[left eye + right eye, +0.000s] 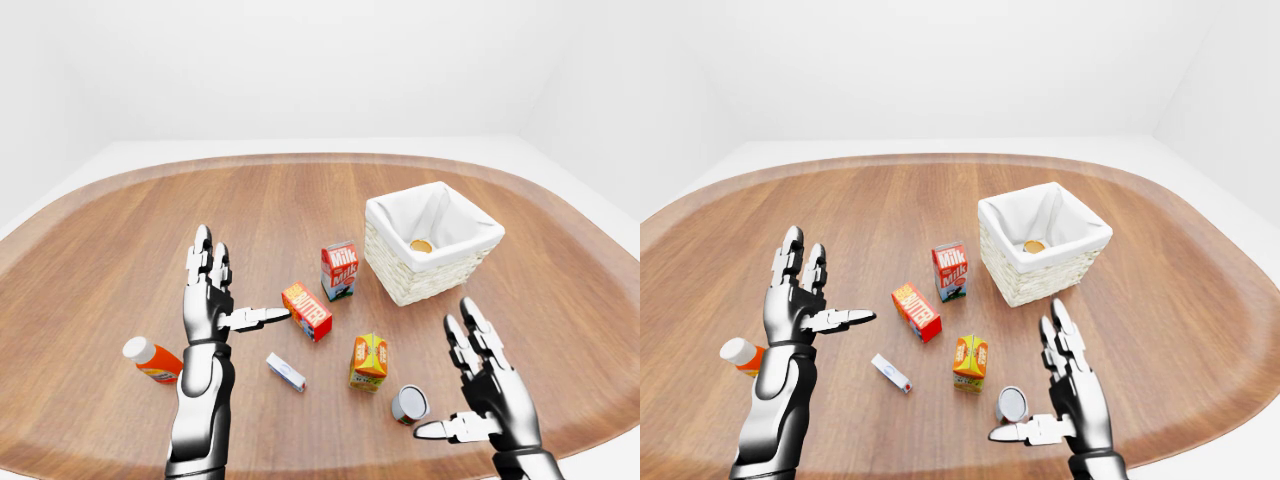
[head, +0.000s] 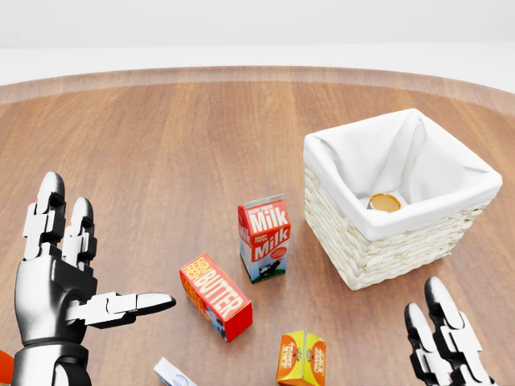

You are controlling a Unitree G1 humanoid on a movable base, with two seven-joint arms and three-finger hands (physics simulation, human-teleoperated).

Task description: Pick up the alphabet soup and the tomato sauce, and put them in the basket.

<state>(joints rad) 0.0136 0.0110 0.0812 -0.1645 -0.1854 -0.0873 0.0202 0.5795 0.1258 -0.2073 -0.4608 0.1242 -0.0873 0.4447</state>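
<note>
The wicker basket (image 2: 378, 256) with a white cloth liner stands at the right of the head view. Inside it lies one can with an orange top (image 2: 385, 202). A second can (image 1: 409, 404) stands upright on the wooden table, near the bottom of the left-eye view; I cannot read its label. My right hand (image 1: 447, 376) is open, just right of that can and not touching it. My left hand (image 1: 240, 282) is held up open at the left, fingers spread, holding nothing.
A milk carton (image 2: 264, 237), a red butter box (image 2: 216, 296) and an orange juice carton (image 2: 302, 358) sit between my hands. A small white box (image 1: 286, 371) and an orange bottle with a white cap (image 1: 150, 360) lie at lower left. The table's rim curves close below my hands.
</note>
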